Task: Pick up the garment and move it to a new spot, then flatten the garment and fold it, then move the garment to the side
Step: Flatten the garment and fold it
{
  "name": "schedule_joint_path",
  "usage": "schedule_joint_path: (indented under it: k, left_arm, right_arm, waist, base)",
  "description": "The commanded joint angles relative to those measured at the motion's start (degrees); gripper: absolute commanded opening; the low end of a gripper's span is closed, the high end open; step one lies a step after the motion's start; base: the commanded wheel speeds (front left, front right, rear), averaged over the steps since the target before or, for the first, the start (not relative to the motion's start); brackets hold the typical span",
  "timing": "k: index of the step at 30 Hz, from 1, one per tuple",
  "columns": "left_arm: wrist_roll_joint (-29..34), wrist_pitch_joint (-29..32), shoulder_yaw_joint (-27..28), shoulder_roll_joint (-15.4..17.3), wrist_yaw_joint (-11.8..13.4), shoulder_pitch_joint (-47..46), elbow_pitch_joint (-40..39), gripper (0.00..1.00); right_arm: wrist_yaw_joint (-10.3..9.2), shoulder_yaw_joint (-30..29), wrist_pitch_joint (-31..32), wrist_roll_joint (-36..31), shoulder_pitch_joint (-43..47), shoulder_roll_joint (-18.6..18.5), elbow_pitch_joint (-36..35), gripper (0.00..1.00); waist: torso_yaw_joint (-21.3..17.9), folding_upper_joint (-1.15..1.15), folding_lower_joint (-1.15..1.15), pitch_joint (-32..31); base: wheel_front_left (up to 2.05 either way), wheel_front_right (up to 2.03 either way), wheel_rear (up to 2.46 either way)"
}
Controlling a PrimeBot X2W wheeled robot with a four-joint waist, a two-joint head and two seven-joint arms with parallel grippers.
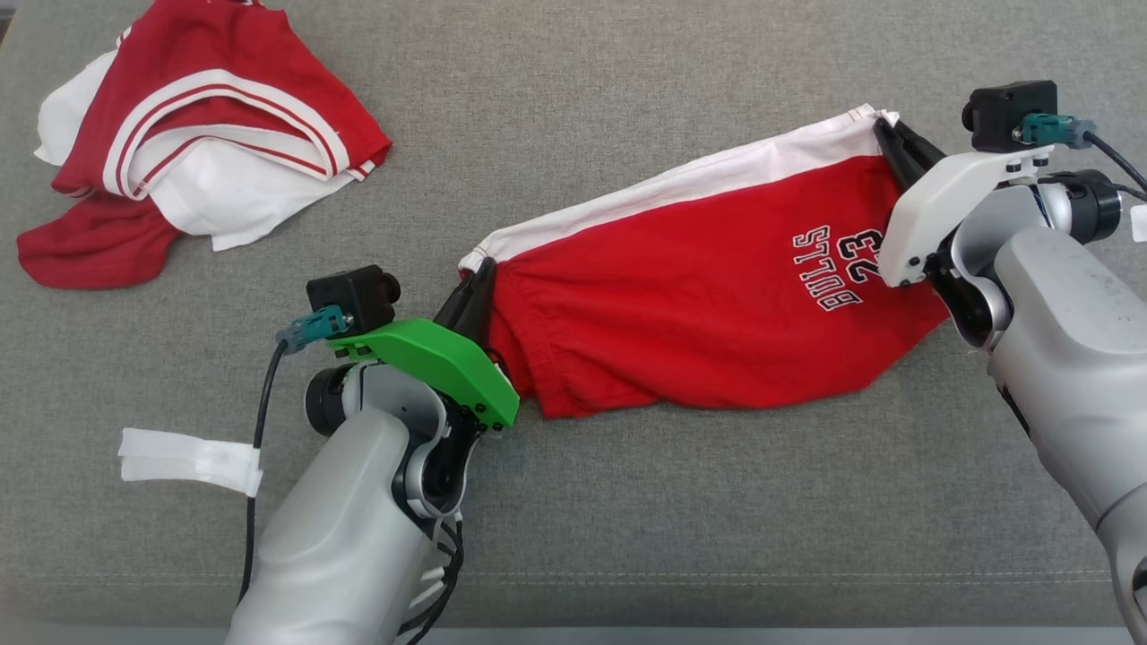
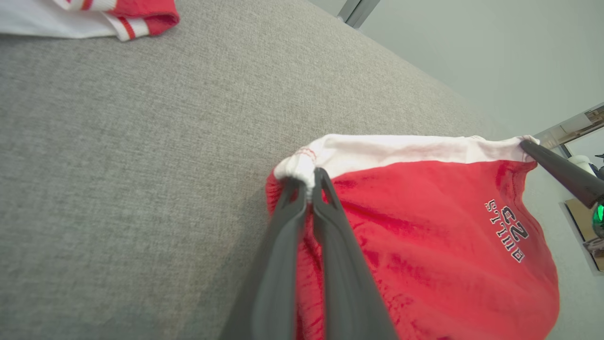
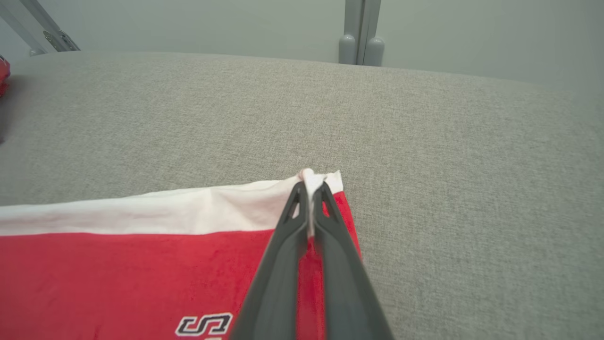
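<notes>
Holding the red shorts [image 1: 708, 296] by their white side stripe, the left claw [image 1: 482, 269] and right claw [image 1: 889, 127] were each clamped on a corner. This looked like the carrying step. Laying them flat on the grey cushion [image 1: 627, 502] would call for even tension. The shorts sagged mid-cushion, their lettering sideways.

Grey fabric-covered surface [image 1: 627, 537] backed by a pale wall [image 3: 188, 23] with a grey post [image 3: 361, 28]

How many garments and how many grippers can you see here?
Garments: 2, the red shorts and a crumpled red-and-white heap.
Grippers: 2, the left gripper and the right gripper, both shut on the shorts.
Total: 4.
</notes>
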Motion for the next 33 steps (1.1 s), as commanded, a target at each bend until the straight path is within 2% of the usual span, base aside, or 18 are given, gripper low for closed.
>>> schedule_joint_path:
  k: [1, 2, 3, 4, 5, 7, 8, 9, 10, 11, 15, 23, 28, 33]
  left_arm:
    - [-0.43, -0.32, -0.52, 0.10, 0.54, -1.15, 0.14, 0.00]
    - [-0.43, -0.32, -0.52, 0.10, 0.54, -1.15, 0.14, 0.00]
    - [-0.62, -0.38, -0.84, 0.09, 0.78, -1.34, 0.12, 0.00]
    - [-0.66, -0.56, -1.06, 0.09, 1.02, -1.51, 0.06, 0.00]
    - [-0.80, -0.54, -1.23, 0.10, 1.28, -1.53, -0.01, 0.00]
    - [-0.54, -0.56, -1.68, 0.10, 1.62, -1.45, -0.13, 0.00]
    - [-0.28, -0.76, -1.90, 0.10, 1.79, -1.38, -0.27, 0.21]
    - [0.19, -1.07, -2.30, 0.17, 1.66, -1.30, -0.49, 0.49]
    - [0.55, -1.24, -2.74, 0.37, 1.10, -1.12, -0.86, 0.96]
    - [0.56, -1.32, -2.82, 0.56, 1.12, -0.63, -1.07, 1.00]
    - [1.88, -2.81, -3.44, 1.83, 0.88, 1.13, -3.40, 1.00]
    - [4.84, -5.08, -4.59, 6.39, 3.62, 6.94, -12.14, 1.00]
    - [7.64, -5.99, -5.24, 10.05, 6.00, 10.27, -18.38, 1.00]
    - [9.82, -5.33, -4.82, 14.17, 9.46, 13.56, -25.21, 1.00]
  right_arm:
    - [-0.03, 0.63, -0.79, 0.76, -1.20, -0.48, 1.25, 0.20]
    - [-0.03, 0.63, -0.79, 0.76, -1.20, -0.48, 1.25, 0.20]
    - [-0.04, 0.93, -1.20, 0.96, -1.55, -0.49, 2.05, 0.43]
    - [-0.03, 1.23, -1.58, 1.25, -1.95, -0.50, 2.89, 0.91]
    - [-0.04, 1.44, -2.13, 1.35, -2.38, -0.57, 3.72, 1.00]
    - [-0.03, 2.02, -2.90, 1.81, -2.96, -0.50, 5.02, 1.00]
    - [-0.03, 2.24, -3.34, 2.03, -3.21, -0.62, 5.63, 1.00]
    - [-0.04, 2.44, -3.74, 2.20, -3.45, -0.78, 6.27, 1.00]
    - [-0.03, 2.74, -4.05, 2.50, -3.61, -0.81, 6.79, 1.00]
    - [-0.04, 3.02, -4.43, 2.69, -3.85, -0.84, 7.25, 1.00]
    - [-0.03, 4.63, -5.27, 4.03, -4.33, -1.19, 7.67, 1.00]
    - [-0.03, 8.58, -5.20, 8.66, -0.15, -4.49, 6.42, 1.00]
    - [-0.03, 9.47, -4.49, 12.38, 2.97, -5.75, 6.20, 1.00]
    - [-0.03, 10.01, -2.26, 16.57, 5.65, -6.84, 6.63, 1.00]
  waist:
    - [0.25, 0.00, 0.00, 0.12]
    - [0.25, 0.00, 0.00, 0.12]
    - [0.31, 0.00, 0.00, 0.10]
    - [0.38, 0.00, 0.00, 0.04]
    - [0.43, 0.00, 0.00, -0.05]
    - [0.53, 0.00, 0.00, -0.33]
    - [0.55, 0.00, 0.00, -0.55]
    - [0.56, 0.00, 0.00, -0.79]
    - [0.53, 0.00, 0.00, -1.04]
    - [0.47, 0.00, 0.00, -1.30]
    - [0.04, 0.00, 0.00, -2.48]
    - [-0.57, 0.00, 0.00, -5.76]
    - [0.04, 0.00, 0.00, -7.21]
    - [2.63, 0.00, 0.00, -7.90]
  base:
    - [0.00, 0.00, 0.00]
    - [0.00, 0.00, 0.00]
    - [0.00, 0.00, 0.00]
    - [0.00, 0.00, 0.00]
    - [0.00, 0.00, 0.00]
    - [0.00, 0.00, 0.00]
    - [0.00, 0.00, 0.00]
    - [0.00, 0.00, 0.00]
    - [0.00, 0.00, 0.00]
    - [0.00, 0.00, 0.00]
    - [0.00, 0.00, 0.00]
    - [0.00, 0.00, 0.00]
    - [0.00, 0.00, 0.00]
    - [0.00, 0.00, 0.00]
